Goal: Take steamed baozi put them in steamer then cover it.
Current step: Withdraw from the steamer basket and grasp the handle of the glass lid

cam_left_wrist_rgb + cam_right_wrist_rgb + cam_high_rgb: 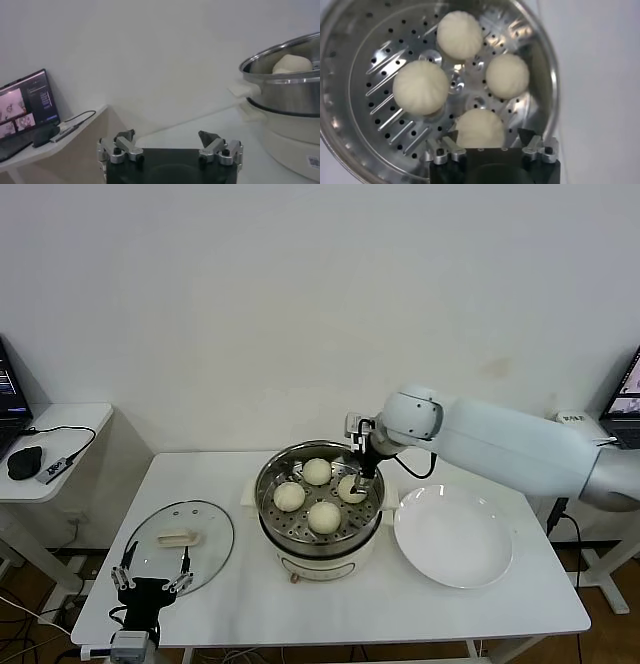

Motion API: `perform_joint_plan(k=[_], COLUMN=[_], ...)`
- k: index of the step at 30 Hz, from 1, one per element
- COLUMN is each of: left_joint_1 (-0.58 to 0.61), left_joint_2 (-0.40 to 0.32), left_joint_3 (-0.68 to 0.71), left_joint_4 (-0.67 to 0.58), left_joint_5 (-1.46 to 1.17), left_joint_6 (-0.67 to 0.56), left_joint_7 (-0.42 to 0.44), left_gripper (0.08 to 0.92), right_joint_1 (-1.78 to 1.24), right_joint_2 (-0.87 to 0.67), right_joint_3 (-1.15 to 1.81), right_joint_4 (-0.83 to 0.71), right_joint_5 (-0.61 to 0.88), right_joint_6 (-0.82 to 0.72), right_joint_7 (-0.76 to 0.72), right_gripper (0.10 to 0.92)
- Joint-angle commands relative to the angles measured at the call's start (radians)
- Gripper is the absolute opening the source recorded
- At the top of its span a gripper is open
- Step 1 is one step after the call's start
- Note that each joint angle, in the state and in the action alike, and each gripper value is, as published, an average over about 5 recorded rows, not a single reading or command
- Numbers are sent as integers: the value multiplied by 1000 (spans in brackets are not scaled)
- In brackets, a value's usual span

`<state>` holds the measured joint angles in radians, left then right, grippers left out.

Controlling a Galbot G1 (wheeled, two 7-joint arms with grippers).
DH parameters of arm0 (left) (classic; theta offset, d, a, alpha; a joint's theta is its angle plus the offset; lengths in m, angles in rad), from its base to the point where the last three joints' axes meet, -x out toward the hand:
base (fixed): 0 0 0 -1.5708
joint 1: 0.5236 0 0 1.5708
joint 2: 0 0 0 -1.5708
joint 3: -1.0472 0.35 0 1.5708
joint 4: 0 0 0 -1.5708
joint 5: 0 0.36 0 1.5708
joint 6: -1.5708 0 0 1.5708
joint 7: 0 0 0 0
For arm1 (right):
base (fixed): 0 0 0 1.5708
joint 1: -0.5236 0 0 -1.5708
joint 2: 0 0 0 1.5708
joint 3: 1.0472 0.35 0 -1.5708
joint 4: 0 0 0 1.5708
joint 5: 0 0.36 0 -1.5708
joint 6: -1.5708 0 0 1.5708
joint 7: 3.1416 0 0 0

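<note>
Baozi, four smooth cream-white buns (459,33), sit inside the round shiny steel steamer (268,476), my right gripper (492,141) spread over one; the glass cover (182,548) beside it lies on the table by my open left gripper (151,578).

A robotics lab or test room is showing here: a plain white table (500,604) is standing against a bare white wall (300,284), and side desks are carrying running laptops (25,107), a mouse (22,462) and trailing cables (75,446).
</note>
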<state>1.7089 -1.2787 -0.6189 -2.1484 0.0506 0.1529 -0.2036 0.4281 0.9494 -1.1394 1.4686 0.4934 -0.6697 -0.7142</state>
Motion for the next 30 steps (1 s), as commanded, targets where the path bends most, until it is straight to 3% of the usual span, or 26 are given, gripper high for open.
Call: perform_joint_plan(k=[1, 6, 11, 16, 23, 30], left_joint_1=[-6, -20, -32, -33, -35, -45], left_joint_2=[-3, -15, -26, -36, -38, -20], left_joint_3=[4, 9, 4, 8, 23, 13], left_joint_4=[8, 33, 54, 61, 92, 167], left_joint_5=[-1, -6, -21, -18, 32, 413], left_joint_6=[-7, -48, -80, -97, -100, -136], left_joint_7=[-4, -30, -55, -68, -68, -45], left_gripper=[823, 823, 823, 823, 823, 823], right_joint_1=[-42, -336, -810, -1245, -1580, -1800], right_joint_2=[-181, -336, -364, -222, 58, 301], right_joint_3=[48, 224, 673, 1152, 1577, 1874], right_joint_4=[270, 376, 392, 405, 381, 413], right_joint_5=[65, 74, -70, -216, -345, -370], right_joint_6=[64, 234, 445, 611, 792, 810], right_joint_7=[323, 722, 861, 842, 696, 582], right_gripper=[822, 823, 823, 823, 823, 823])
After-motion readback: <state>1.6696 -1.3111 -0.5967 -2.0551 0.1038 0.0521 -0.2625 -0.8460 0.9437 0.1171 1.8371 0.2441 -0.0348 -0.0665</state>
